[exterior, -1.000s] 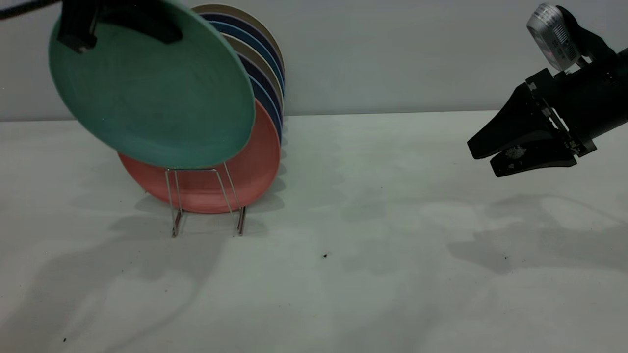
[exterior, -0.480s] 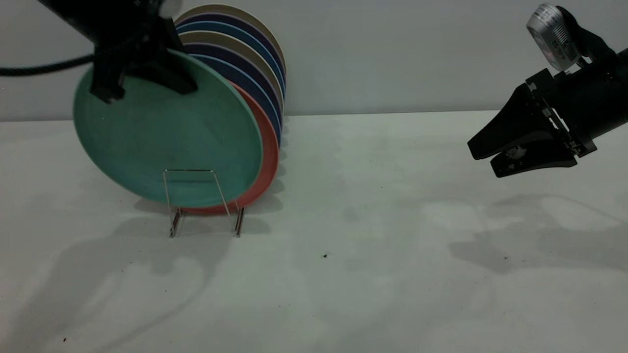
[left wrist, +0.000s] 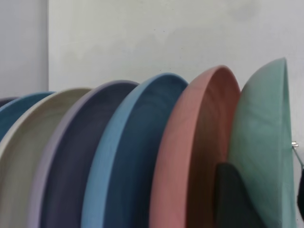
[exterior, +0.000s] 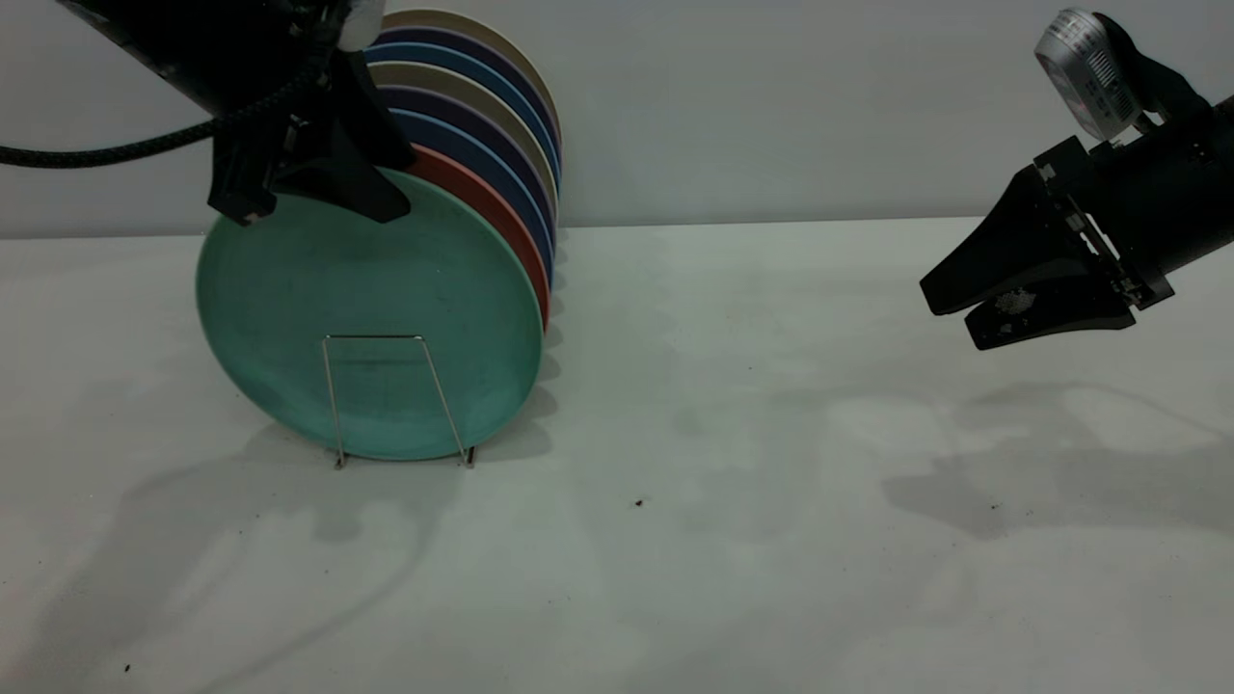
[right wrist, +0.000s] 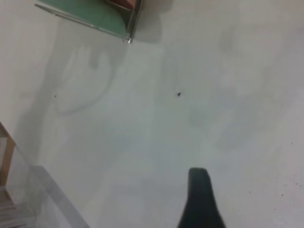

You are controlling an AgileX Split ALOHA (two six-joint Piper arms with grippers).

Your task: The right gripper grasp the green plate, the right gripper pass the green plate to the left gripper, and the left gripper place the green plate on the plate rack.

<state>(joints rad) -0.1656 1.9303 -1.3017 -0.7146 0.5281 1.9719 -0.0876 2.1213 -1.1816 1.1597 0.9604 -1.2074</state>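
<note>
Green plate (exterior: 371, 318) is standing upright in the plate rack's (exterior: 395, 400) front slot, right against the pink plate (exterior: 487, 207). Left gripper (exterior: 304, 178) is opening at its top rim; right gripper (exterior: 964, 313) hangs well off, fingers looking slightly apart.

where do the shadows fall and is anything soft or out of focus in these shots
Exterior view: soft, doubled shadows spread across the table under the green plate and below the right gripper. Left wrist view: the left gripper is a dark blur at the plate's rim. Right wrist view: one near finger is soft-edged.
</note>
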